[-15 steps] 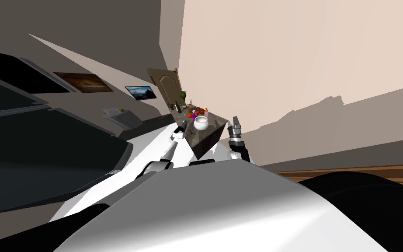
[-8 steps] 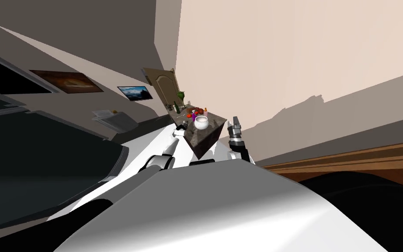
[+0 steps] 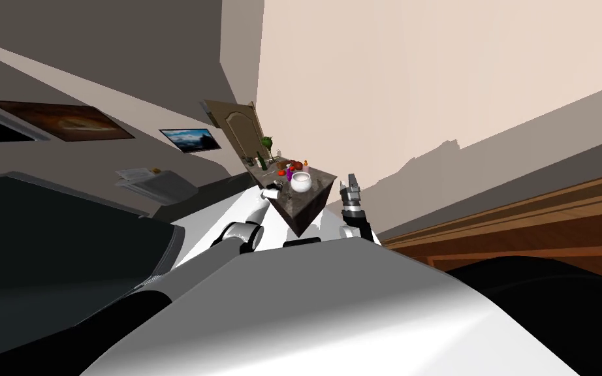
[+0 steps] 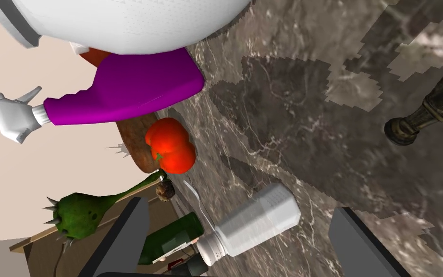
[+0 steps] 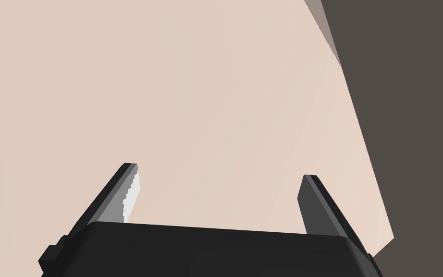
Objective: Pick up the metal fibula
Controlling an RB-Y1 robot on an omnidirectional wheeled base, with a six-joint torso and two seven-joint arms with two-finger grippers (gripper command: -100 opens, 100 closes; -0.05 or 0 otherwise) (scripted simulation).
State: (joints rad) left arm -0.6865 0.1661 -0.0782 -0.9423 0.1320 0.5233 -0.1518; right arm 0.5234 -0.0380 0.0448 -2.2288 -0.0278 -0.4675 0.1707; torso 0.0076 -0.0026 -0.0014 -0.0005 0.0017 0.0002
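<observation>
- Left gripper (image 4: 239, 206), fingers spread and empty, hovers over the marbled counter (image 4: 312, 110).
- Right gripper (image 5: 220, 170) idles, also spread.
- White shaker (image 4: 252, 223) lies between my left fingers.
- Thin silvery fibula (image 4: 194, 192) lies just beyond it: likely light, stiff, slippery; I'd pinch mid-shaft.

The desk (image 4: 312, 120) is carrying one white bowl (image 4: 119, 24), one purple spray bottle (image 4: 124, 94), one red tomato (image 4: 170, 146), one white shaker (image 4: 254, 223), one green bottle (image 4: 175, 235), one spiky green club (image 4: 79, 216), one thin grey pin (image 4: 195, 193) and one dark brown stand (image 4: 427, 113). Two framed pictures (image 3: 64, 121) are hanging on the wall beyond.
</observation>
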